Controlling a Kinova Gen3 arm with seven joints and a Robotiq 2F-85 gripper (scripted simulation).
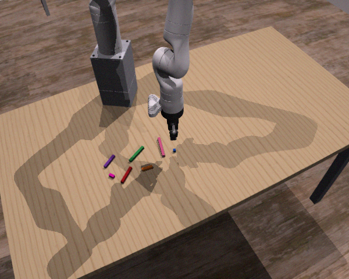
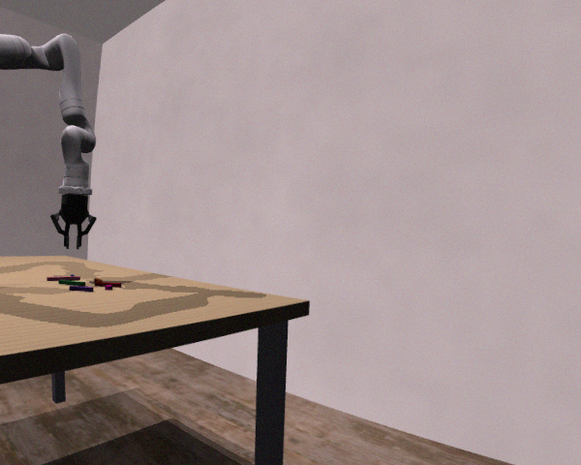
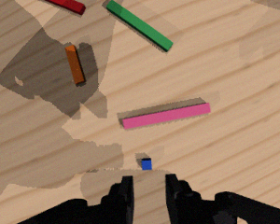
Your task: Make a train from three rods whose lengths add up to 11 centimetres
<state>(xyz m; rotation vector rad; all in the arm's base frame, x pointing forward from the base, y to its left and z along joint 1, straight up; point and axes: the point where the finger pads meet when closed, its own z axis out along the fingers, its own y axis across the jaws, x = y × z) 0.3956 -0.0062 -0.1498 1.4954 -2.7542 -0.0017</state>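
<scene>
the gripper [image 3: 149, 202] hangs above the table [image 1: 259, 90] with its fingers set narrow and a slim gap between them, holding nothing; the exterior view shows it well off the wood. the blue rod [image 3: 147, 163] lies on the table just ahead of the fingertips in the wrist view, low in the frame at centre, and just right of the lower end of the pink rod [image 1: 160, 146] in the top view, near it but apart. by colour, pink and blue give ten, so they need a second blue that i cannot see; magenta with pink is only two rods. sets that do fit from what shows are blue, orange and purple, or magenta, orange and lime if the green-looking rod [image 1: 136, 153] is lime, which i cannot tell. the orange rod [image 1: 146, 167] sits below centre, the purple rod [image 1: 109, 160] and the magenta rod [image 1: 111, 175] at left, the red rod [image 1: 126, 174] between them. the step in hand looks like one rod just placed; the next move calls for picking another train member and bringing it end to end in line, keeping pink well apart.
</scene>
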